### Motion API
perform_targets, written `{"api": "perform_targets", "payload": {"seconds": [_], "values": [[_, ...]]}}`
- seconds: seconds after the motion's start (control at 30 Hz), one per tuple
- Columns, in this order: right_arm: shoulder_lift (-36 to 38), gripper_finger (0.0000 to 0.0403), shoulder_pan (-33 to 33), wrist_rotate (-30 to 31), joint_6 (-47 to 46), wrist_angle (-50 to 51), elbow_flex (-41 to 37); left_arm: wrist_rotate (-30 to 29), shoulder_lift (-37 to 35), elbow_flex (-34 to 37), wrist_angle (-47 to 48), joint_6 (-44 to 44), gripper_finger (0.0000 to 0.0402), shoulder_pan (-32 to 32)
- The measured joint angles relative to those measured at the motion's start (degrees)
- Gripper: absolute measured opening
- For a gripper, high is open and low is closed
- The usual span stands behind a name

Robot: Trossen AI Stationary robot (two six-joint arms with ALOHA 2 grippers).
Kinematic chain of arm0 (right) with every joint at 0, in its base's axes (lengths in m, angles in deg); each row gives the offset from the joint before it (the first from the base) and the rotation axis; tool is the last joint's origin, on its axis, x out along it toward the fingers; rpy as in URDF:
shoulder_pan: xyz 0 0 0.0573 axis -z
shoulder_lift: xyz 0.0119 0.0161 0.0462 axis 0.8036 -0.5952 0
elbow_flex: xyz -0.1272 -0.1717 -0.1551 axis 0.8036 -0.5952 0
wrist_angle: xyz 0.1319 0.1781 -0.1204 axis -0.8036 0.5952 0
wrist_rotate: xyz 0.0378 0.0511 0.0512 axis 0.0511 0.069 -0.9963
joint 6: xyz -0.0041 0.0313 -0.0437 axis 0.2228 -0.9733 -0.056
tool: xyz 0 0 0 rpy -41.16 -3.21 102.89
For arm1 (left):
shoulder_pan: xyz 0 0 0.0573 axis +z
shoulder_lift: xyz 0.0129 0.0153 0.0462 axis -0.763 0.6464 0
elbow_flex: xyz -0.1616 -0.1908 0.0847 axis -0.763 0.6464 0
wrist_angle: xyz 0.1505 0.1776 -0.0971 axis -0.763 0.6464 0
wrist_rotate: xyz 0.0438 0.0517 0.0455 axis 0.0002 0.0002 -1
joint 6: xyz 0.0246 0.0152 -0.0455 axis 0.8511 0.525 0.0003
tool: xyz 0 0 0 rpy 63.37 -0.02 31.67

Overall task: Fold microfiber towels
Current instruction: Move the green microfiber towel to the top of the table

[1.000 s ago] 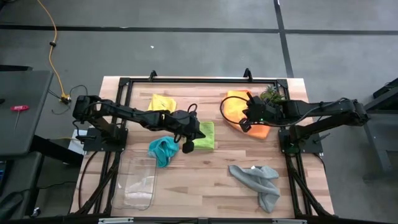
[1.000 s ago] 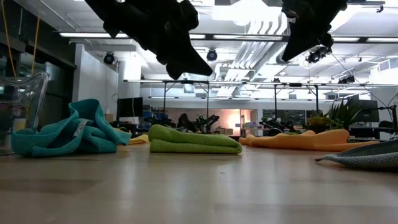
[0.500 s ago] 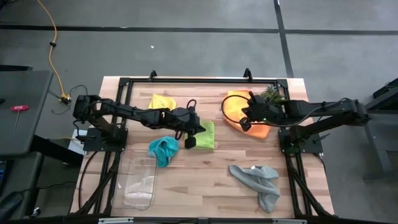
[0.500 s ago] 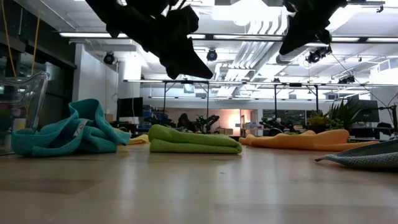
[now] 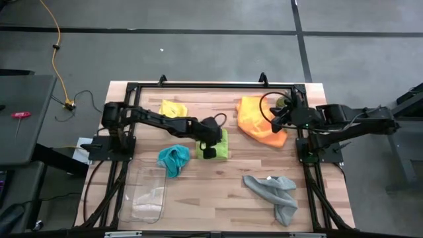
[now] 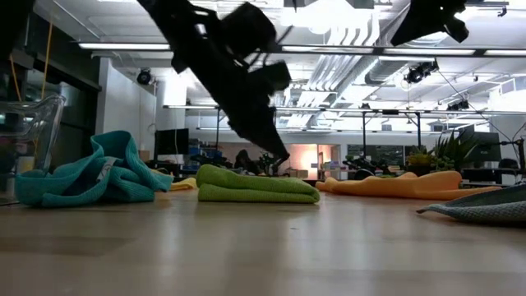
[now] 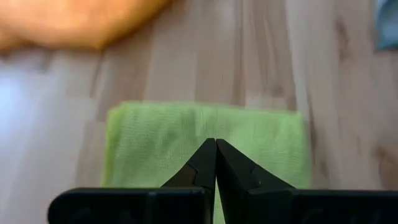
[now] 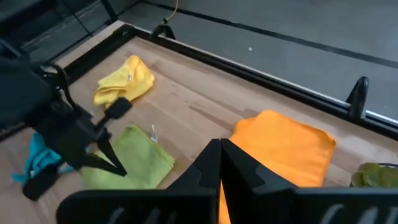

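Observation:
The folded lime green towel [image 5: 221, 144] lies flat mid-table and also shows in the low view [image 6: 255, 186]. My left gripper [image 5: 209, 151] is shut and slants down over it; its tip [image 6: 283, 159] hangs just above the towel's top [image 7: 205, 134]. My right gripper [image 5: 276, 124] is shut and empty, raised over the right edge of the spread orange towel [image 5: 259, 119], which also shows in the right wrist view [image 8: 283, 146]. The yellow towel [image 5: 173, 108], the teal towel [image 5: 173, 160] and the grey towel [image 5: 274, 195] lie crumpled on the table.
A clear plastic tray [image 5: 147, 195] stands at the near left, beside the teal towel. A small green plant [image 5: 285, 100] sits at the far right, partly behind my right arm. A black frame [image 5: 211, 86] runs along the table's far edge. Bare wood lies between the green and grey towels.
My left gripper has gone toward the table's right edge and down, from higher over the lime green towel to just above it. My right gripper has drawn back toward the right edge and risen, uncovering most of the orange towel. The towels have kept still.

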Motion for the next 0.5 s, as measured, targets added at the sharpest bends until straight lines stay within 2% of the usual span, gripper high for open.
{"api": "perform_targets", "payload": {"seconds": [0.17, 0.37, 0.5], "values": [[-0.41, 0.0, 0.0, 0.92, -0.54, 1.1, 0.0, 0.82, 4.52, -3.68, 7.42, -0.2, 0.0, 0.35], [-1.36, 0.0, 0.08, 1.07, -0.67, 1.85, 0.0, 2.89, 6.03, -4.15, 8.59, -2.83, 0.0, 0.44], [-1.75, 0.0, 0.13, 1.11, -1.09, 1.97, 0.0, 2.53, 6.92, -4.22, 7.81, 0.03, 0.0, 0.93]]}}
